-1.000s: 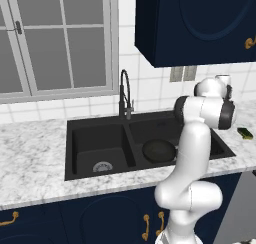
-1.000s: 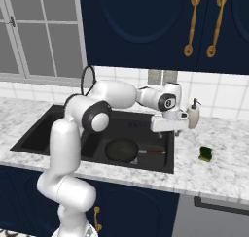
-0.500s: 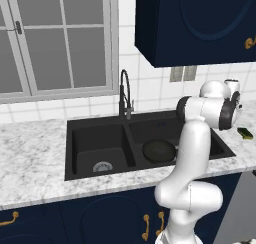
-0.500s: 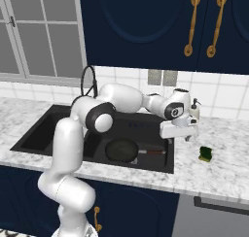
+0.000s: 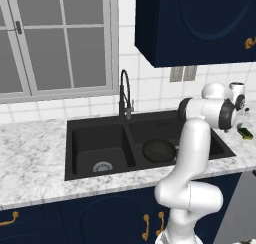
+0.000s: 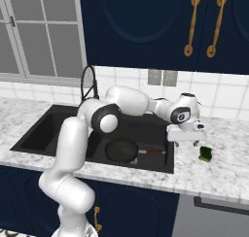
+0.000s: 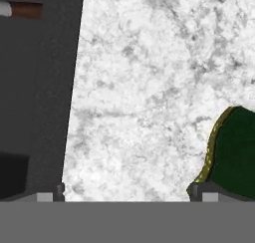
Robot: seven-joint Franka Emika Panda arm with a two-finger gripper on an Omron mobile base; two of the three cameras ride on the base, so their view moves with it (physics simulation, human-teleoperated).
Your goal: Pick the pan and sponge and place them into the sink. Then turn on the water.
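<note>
**Arm swung right, toward sponge**

Moved since earlier frame: fingers point(image 6: 186, 144) now further right, past the sink point(image 6: 39, 129) rim, above marble worktop point(image 6: 228, 168). Fingers spread wide, empty. Sponge point(image 6: 206, 154) just beside them on worktop. Pan point(image 6: 122, 150) lying in right basin, handle pointing right.

Sink point(image 5: 95, 133) is matte black, surface point(image 7: 149, 87) looks like polished grey-white marble. Pan point(image 6: 121, 150) is dull black with a red-brown woody handle. Sponge point(image 7: 234, 147) has a dark rough scouring face over yellow foam.
</note>
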